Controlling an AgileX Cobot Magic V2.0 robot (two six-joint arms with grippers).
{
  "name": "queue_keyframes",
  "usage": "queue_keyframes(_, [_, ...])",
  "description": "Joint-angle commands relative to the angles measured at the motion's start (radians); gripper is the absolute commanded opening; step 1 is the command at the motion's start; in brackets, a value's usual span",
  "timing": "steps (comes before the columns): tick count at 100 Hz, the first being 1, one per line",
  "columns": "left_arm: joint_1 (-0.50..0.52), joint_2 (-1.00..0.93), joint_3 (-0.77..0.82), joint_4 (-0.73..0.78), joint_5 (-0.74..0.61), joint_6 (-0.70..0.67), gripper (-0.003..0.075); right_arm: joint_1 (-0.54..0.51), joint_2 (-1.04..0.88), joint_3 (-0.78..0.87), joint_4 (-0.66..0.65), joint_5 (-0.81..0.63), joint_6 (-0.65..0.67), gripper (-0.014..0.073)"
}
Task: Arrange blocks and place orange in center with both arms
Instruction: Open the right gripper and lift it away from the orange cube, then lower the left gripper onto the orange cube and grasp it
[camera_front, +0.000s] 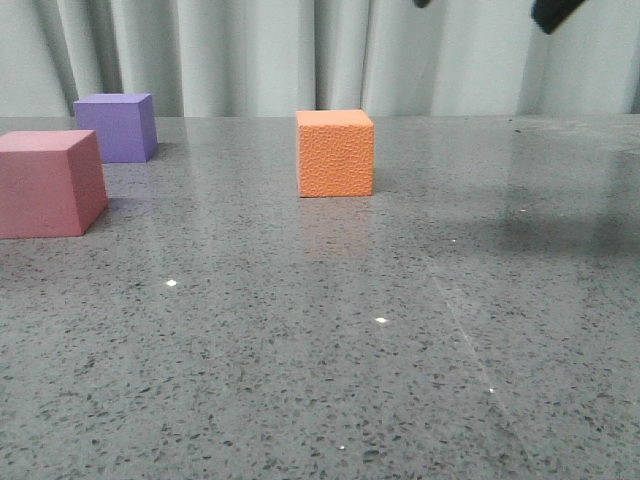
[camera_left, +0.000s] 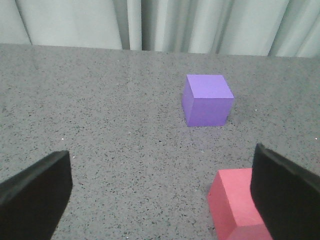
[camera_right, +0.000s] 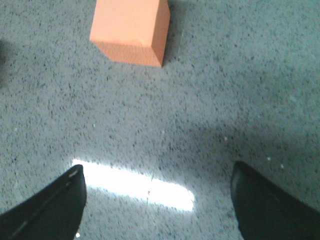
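Orange cube (camera_right: 131, 31) ahead of right gripper (camera_right: 157, 200), jaws wide, empty. Pink cube (camera_left: 235, 202) beside left gripper (camera_left: 162, 192), also wide, empty. Approach stage.

A grey speckled stone-look table (camera_front: 400, 330) fills the front view, glossy enough to catch small bright points of light and faint reflections. Three cubes rest directly on it. The orange cube (camera_front: 335, 153) sits near the middle of the surface, standing flat with its pebbled face toward the camera. The pink cube (camera_front: 48, 184) lies at the left edge, nearer than the others and partly cut off. The purple cube (camera_front: 117, 127) stands farther back on the left, just behind the pink one but apart from it.
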Motion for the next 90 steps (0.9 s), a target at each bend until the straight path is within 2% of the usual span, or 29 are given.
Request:
queue_keyframes(1, [0.0,0.047,-0.087,-0.018,-0.029,0.029,0.0691,-0.001,-0.092,0.037,0.0,-0.081,-0.013,0.0591])
queue_keyframes(18, [-0.039,0.175,-0.235,-0.022,0.06,0.147,0.0691,-0.001,-0.185,0.111,0.0,-0.109,-0.013,0.0591])
queue_keyframes(55, [-0.231,0.52,-0.635,-0.142,0.294,0.586,0.0691,-0.001,-0.235,0.124,0.0,-0.108,-0.013,0.0591])
queue_keyframes(90, [-0.312,0.837,-1.054,-0.34,0.663,0.915,0.0691,-0.001,-0.237,0.124,0.0,-0.115,-0.013,0.0591])
